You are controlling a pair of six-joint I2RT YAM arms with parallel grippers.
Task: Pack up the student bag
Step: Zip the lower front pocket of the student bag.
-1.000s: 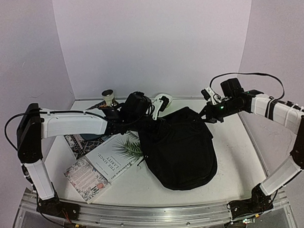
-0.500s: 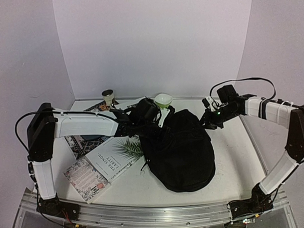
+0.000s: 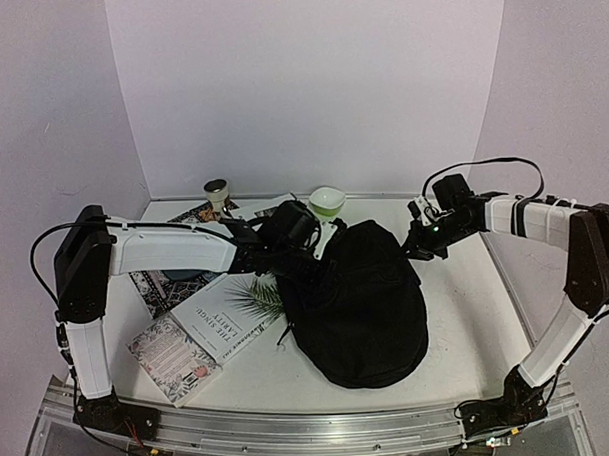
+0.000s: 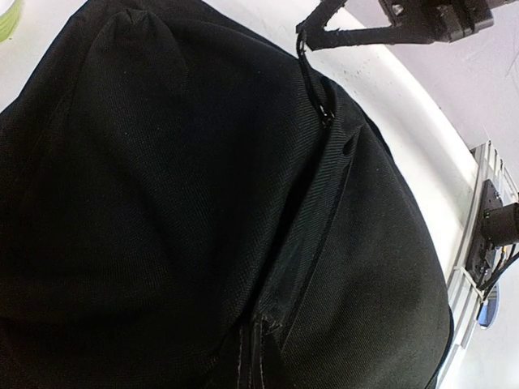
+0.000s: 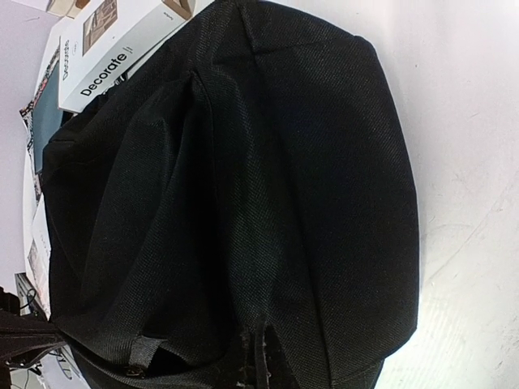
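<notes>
The student bag (image 3: 362, 301) is a large black backpack lying in the middle of the table. My left gripper (image 3: 318, 254) is at its upper left edge, shut on a fold of the bag's fabric (image 4: 259, 340). My right gripper (image 3: 417, 242) is at the bag's upper right edge. In the left wrist view its tips (image 4: 312, 36) pinch the black zip pull (image 4: 312, 81), drawn taut from the zip line. The bag also fills the right wrist view (image 5: 243, 203), with the pinched pull at the bottom edge (image 5: 261, 356).
A light green bowl (image 3: 327, 199) and a small cup (image 3: 216, 190) stand at the back. A white book (image 3: 232, 303), a pink booklet (image 3: 174, 359) and a patterned mat (image 3: 158, 286) lie left of the bag. A white "Decorate" book (image 5: 122, 40) lies behind it.
My left gripper has moved right onto the bag's upper left edge, uncovering the green bowl. My right gripper has come down and in to the bag's upper right edge.
</notes>
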